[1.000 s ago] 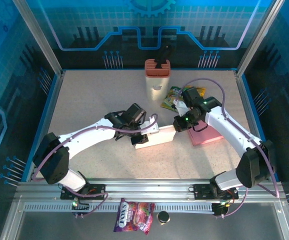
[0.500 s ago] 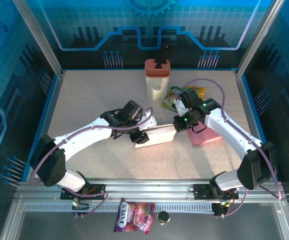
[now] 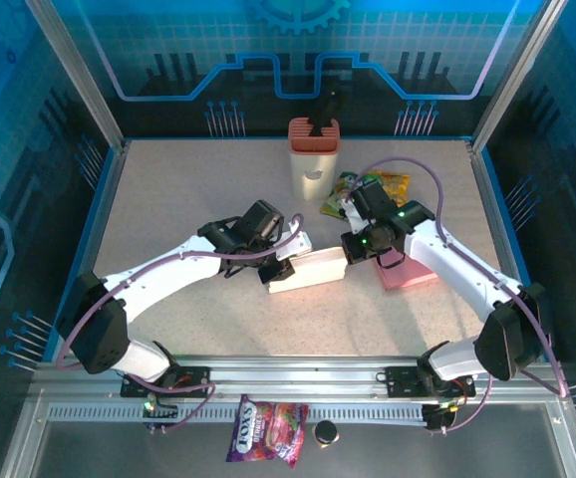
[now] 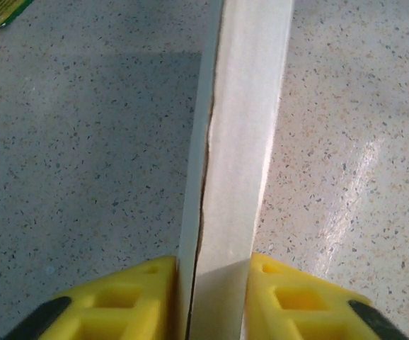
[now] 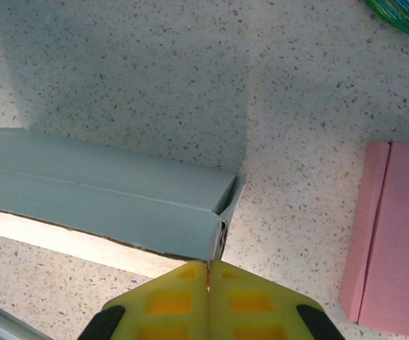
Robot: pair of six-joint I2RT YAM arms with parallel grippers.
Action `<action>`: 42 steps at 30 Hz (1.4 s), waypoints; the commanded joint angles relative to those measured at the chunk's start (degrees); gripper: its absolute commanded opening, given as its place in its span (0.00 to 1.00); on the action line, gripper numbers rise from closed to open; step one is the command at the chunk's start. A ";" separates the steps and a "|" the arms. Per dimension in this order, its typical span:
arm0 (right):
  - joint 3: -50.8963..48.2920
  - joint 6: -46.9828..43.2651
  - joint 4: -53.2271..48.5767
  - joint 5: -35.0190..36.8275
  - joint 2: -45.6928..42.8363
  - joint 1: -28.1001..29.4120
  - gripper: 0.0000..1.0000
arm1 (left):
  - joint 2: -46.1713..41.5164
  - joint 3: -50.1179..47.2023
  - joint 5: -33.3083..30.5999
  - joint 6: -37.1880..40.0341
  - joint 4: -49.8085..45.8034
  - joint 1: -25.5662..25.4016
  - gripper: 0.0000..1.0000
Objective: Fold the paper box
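Observation:
The white paper box (image 3: 310, 271) lies long and narrow on the table between the two arms. Seen from the left wrist, the paper box (image 4: 236, 142) runs straight up between the yellow fingers (image 4: 119, 297), with a seam showing along its top. My left gripper (image 3: 276, 267) is shut on its left end, and both pads touch its sides. My right gripper (image 3: 349, 253) is shut with nothing in it. Its joined fingertips (image 5: 209, 273) press against the right end of the box (image 5: 105, 195), where a small flap stands slightly ajar.
A pink flat box (image 3: 410, 271) lies just right of the right gripper. Snack packets (image 3: 356, 189) and an orange-topped holder (image 3: 314, 157) stand at the back centre. A candy bag (image 3: 266, 430) rests on the front rail.
The left jaws stayed almost as they were on the box's left end. The right gripper and the box's right end shifted slightly left and toward the back.

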 commanded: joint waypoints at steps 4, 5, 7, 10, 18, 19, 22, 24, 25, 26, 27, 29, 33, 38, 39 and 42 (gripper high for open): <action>-1.14 4.12 -0.86 6.30 -2.05 3.52 0.00 | -0.51 -0.15 -4.12 -3.38 -0.33 0.44 0.56; -1.13 4.65 -0.84 6.66 -1.90 3.91 0.00 | -1.13 -0.29 -4.38 -4.39 -0.06 0.49 0.59; -1.05 5.35 -0.82 7.13 -1.64 4.40 0.00 | -2.51 -0.67 -4.56 -6.72 0.70 0.91 0.63; -1.07 6.34 -0.51 7.51 -1.21 4.85 0.00 | -5.67 -1.34 -2.58 -11.79 1.85 2.75 0.67; 1.27 7.20 -1.59 7.42 0.67 5.10 0.00 | -11.95 -0.63 -2.85 -18.90 -5.14 4.84 0.67; 1.65 7.21 -1.70 7.20 1.03 5.06 0.00 | -12.00 -0.20 -2.90 -19.27 -6.97 4.79 0.65; 2.21 7.70 -1.79 7.01 1.79 5.04 0.00 | -12.22 0.78 -2.08 -20.88 -12.11 4.82 0.57; 2.30 8.00 -1.72 6.84 2.06 5.07 0.00 | -12.03 1.07 -1.66 -21.70 -14.66 4.77 0.54; 2.37 7.93 -1.66 6.75 2.15 5.05 0.00 | -11.88 1.11 -1.93 -22.05 -15.49 4.79 0.54; 2.30 8.00 -1.53 6.53 2.24 5.10 0.00 | -11.55 1.36 -2.62 -22.19 -16.28 4.82 0.54; 2.39 8.07 -1.52 6.50 2.31 4.96 0.00 | -11.07 1.74 -3.48 -22.29 -17.02 4.78 0.53; 2.47 8.06 -1.52 6.44 2.40 5.10 0.00 | -9.96 2.86 -4.83 -22.29 -17.72 4.93 0.53; 3.01 8.00 -1.90 6.39 2.85 4.98 0.00 | -6.62 5.88 -4.39 -23.27 -19.08 5.25 0.44; 3.09 8.32 -2.15 6.17 2.91 4.70 0.00 | -3.82 6.98 -3.34 -24.47 -19.54 5.29 0.38; 3.03 8.44 -2.12 6.07 2.79 4.59 0.00 | -3.50 7.18 -3.38 -24.72 -19.70 5.41 0.37; 3.01 8.42 -2.10 5.95 2.68 4.33 0.00 | -2.58 7.87 -3.78 -25.04 -20.35 5.43 0.33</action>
